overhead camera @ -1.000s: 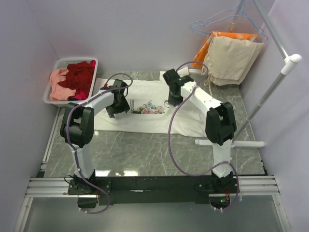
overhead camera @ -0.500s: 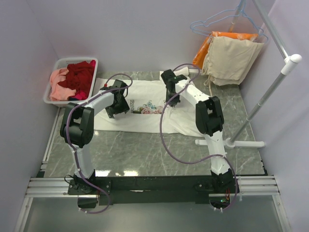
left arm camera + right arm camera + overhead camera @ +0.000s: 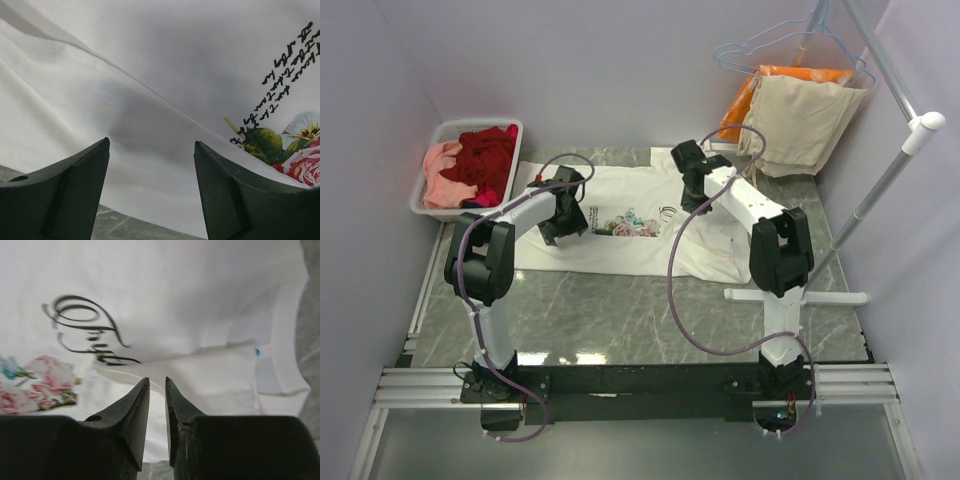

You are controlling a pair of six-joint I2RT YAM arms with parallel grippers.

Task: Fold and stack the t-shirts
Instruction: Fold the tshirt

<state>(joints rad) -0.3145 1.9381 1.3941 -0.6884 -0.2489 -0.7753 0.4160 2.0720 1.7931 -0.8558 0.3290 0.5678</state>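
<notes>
A white t-shirt with a rose print and dark script lies spread on the marble table. My left gripper hovers over its left part, open, with bare cloth between the fingers. My right gripper is over the chest near the collar. Its jaws stand a narrow gap apart, with nothing between them. Dark red t-shirts and a salmon pink one are piled in the basket at the back left.
The white basket stands at the back left corner. A beige cloth and an orange cloth hang on a rack at the back right, with an empty hanger. The rack's pole and foot stand at the right.
My right gripper has gone from shut to slightly open and has shifted a little to the right and back over the shirt. The left arm has not moved.
</notes>
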